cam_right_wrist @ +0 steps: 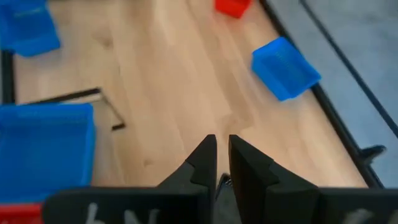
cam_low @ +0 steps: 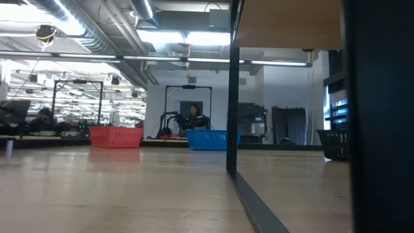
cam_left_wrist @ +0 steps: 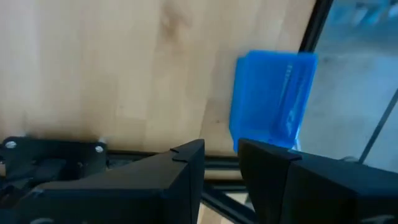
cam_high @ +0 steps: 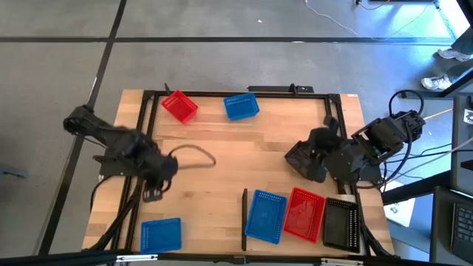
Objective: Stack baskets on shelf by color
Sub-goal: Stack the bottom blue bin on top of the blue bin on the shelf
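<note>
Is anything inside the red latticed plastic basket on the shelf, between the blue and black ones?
The red latticed plastic basket looks empty from above: only its own mesh floor shows. Whether more red baskets are nested beneath it cannot be told.

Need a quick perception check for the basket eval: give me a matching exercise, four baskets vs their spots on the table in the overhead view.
Column one:
1. red basket
2. black basket
3. lone blue basket
4. tilted blue basket

Column two:
A. near edge, below the left gripper
B. far edge, left of the other far basket
C. far edge, near the middle
D. right end of the near row, below the right gripper

Pairs: 1-B, 2-D, 3-A, 4-C
</note>
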Controlling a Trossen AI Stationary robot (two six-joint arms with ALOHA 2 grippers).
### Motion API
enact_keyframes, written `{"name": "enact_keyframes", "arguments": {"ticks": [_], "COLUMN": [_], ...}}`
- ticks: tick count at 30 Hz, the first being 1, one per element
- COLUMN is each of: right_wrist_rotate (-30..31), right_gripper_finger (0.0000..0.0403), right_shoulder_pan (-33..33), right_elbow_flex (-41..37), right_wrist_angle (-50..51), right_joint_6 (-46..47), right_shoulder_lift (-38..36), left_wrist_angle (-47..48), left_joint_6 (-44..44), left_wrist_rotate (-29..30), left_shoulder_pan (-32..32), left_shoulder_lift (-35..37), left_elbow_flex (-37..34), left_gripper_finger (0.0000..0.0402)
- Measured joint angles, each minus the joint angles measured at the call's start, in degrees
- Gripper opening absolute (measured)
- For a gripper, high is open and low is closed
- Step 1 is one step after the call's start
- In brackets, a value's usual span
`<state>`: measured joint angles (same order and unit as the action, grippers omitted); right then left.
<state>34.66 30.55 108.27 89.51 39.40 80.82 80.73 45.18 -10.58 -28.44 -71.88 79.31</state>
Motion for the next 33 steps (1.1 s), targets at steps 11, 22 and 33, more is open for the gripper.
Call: {"name": "enact_keyframes", "arguments": {"ticks": [11,22,33], "right_wrist_rotate": [-5.91,-5.89,-5.84], "right_gripper_finger": [0.0042,0.0042,0.0042], "right_shoulder_pan": [-0.02,-0.02,-0.02], "right_elbow_flex": [0.0,0.0,0.0], "right_wrist_angle": [-2.91,-2.93,-3.01], "right_joint_6": [-4.11,-2.45,-2.04], "right_shoulder_lift": [0.01,0.02,0.02], "left_wrist_angle": [-22.3,-42.72,-49.05], "left_joint_6": [10.64,16.63,20.57], "left_wrist_rotate": [4.8,6.9,10.41], "left_shoulder_pan": [-13.24,-20.19,-22.69], "left_shoulder_lift": [-0.08,-0.11,-0.11], "left_elbow_flex": [-17.2,-30.08,-36.12], "left_gripper_finger": [0.0089,0.0089,0.0089]}}
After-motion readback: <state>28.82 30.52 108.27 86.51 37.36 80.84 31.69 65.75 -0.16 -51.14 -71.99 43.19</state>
